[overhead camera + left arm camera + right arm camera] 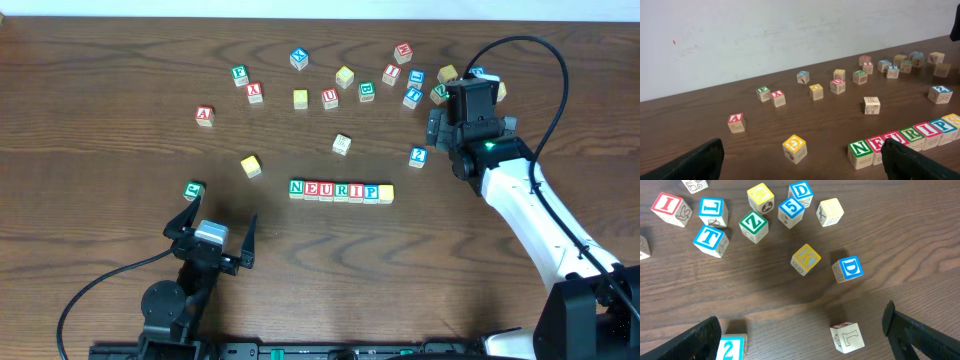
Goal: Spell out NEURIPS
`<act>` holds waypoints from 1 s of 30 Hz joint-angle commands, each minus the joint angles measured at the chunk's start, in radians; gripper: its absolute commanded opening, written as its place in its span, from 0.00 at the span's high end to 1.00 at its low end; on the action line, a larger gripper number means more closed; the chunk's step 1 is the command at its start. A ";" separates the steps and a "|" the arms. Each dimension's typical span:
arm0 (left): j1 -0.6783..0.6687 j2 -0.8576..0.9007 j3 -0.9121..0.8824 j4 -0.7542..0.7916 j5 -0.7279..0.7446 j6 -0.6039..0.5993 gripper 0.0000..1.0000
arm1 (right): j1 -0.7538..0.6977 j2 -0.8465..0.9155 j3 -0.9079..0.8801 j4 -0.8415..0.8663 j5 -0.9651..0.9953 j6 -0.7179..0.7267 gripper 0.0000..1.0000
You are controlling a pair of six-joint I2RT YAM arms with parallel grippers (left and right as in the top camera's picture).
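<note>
Wood-grain table [100, 60], dark brown, serving as the whole work surface.

Right arm [530, 215] next in size: white links reaching from the near right corner to the far right, set over the loose pile rather than over the word. Right gripper [802, 337] spread fully wide, gripping nothing. Blue 2 cube and red I cube on the table between the fingers, with loose cubes K [806, 258], D [847, 269] and Z [753, 226] beyond the tips. Judged: hovering above spare stock, well apart from the row, so as not to disturb it.

Left gripper [220, 213] raised at the near left, likewise spread to its widest and holding nothing. Pointed toward the stray yellow cube but short of it, not touching. Lone green-lettered cube [194, 189] just beyond its left finger, not gripped.

NEURIPS row [341, 190] at table centre: seven cubes side by side, touching, letters on top for reading from above. In order from the robot's left: green N [861, 152], red E [874, 144], red U [895, 140], green R [912, 135], red I [928, 130], blue P [943, 125], then a yellow-faced cube [386, 191]. Letter on that last one not legible in any view. Judged: word complete, subject to the yellow face being the S; only that check outstanding.

Stray yellow cube [250, 165] and blue 2 cube [418, 156] behind the row on either side, apart from it. Judged: not needed for the word.
</note>
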 commanded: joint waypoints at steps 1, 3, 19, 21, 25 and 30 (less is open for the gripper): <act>0.005 -0.007 -0.008 -0.047 0.043 -0.008 0.02 | -0.003 0.002 0.001 0.002 0.014 -0.008 0.01; 0.005 -0.007 -0.008 -0.047 0.043 -0.008 0.01 | -0.003 0.002 0.001 0.002 0.014 -0.008 0.01; 0.005 -0.007 -0.008 -0.047 0.043 -0.008 0.01 | -0.003 0.002 0.001 0.002 0.014 -0.008 0.01; 0.005 -0.007 -0.008 -0.047 0.043 -0.008 0.01 | -0.003 0.002 0.001 0.002 0.014 -0.008 0.01; 0.005 -0.007 -0.008 -0.047 0.043 -0.008 0.01 | -0.002 0.002 0.001 0.002 0.014 -0.008 0.01; 0.005 -0.007 -0.008 -0.047 0.043 -0.008 0.01 | -0.002 -0.009 0.001 0.001 0.014 -0.008 0.01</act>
